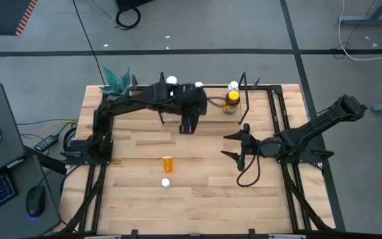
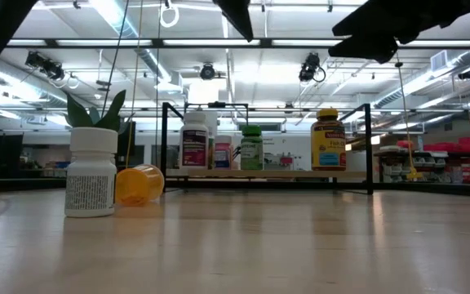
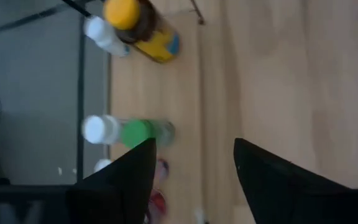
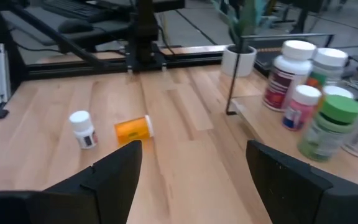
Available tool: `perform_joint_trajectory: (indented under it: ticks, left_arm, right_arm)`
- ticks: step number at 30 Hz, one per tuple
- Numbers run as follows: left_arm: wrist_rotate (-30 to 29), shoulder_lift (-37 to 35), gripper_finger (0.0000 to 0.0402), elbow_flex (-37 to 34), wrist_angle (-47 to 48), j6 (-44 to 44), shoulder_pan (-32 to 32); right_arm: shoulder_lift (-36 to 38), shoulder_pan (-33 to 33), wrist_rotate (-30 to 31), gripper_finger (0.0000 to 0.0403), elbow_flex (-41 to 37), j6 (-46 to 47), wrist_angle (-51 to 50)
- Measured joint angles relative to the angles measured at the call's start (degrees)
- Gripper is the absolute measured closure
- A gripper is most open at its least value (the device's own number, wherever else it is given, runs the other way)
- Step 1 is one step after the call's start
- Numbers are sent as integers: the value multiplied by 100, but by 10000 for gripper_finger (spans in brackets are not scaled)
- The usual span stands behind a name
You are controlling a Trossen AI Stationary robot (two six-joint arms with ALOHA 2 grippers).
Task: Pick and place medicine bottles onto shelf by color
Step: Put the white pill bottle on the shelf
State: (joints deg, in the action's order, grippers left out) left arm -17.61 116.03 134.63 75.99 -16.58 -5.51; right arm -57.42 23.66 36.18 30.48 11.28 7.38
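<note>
1. The left gripper (image 1: 187,126) hangs above the table's far middle, just in front of the shelf (image 1: 270,99); its fingers (image 3: 126,180) stand apart with nothing between them.
2. The right gripper (image 1: 233,146) waits at about 3 o'clock from the table's centre, pointing toward the middle; its fingers (image 4: 114,177) are spread wide and empty.
3. The shelf runs along the far edge, around 12 to 1 o'clock from the table's centre.
4. On the shelf, the amber bottle with a yellow lid (image 1: 231,101) stands near its right end, with a white-capped bottle (image 1: 233,86) just behind it.
5. A green-capped bottle (image 2: 251,149) stands near the shelf's middle, beside a white bottle with a red label (image 2: 194,143) toward the left end.
6. The orange bottle (image 1: 168,162) lies on its side on the bare table, just left of the centre.
7. A small white bottle (image 1: 166,182) stands upright near the orange one, closer to the front edge.
8. A potted plant (image 1: 118,81) sits at the far-left corner, about 10 o'clock.
</note>
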Motion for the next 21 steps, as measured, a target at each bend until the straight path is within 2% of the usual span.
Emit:
perform_joint_trajectory:
  ticks: [4,10,16,21]
  left_arm:
    - [-11,-10,204,-258,332,399,324]
    - [58,-379,225,-2019,-87,735,873]
    - [1113,-826,229,-3634,-707,898,1516]
    - [1254,-927,228,-4250,-457,1543,2021]
  right_arm:
    - [-389,-24,-189,106,0,-148,504]
    - [-891,-101,-330,106,0,-250,1021]
    - [-964,-179,-343,106,0,-291,1099]
    - [-938,-180,-343,106,0,-401,1192]
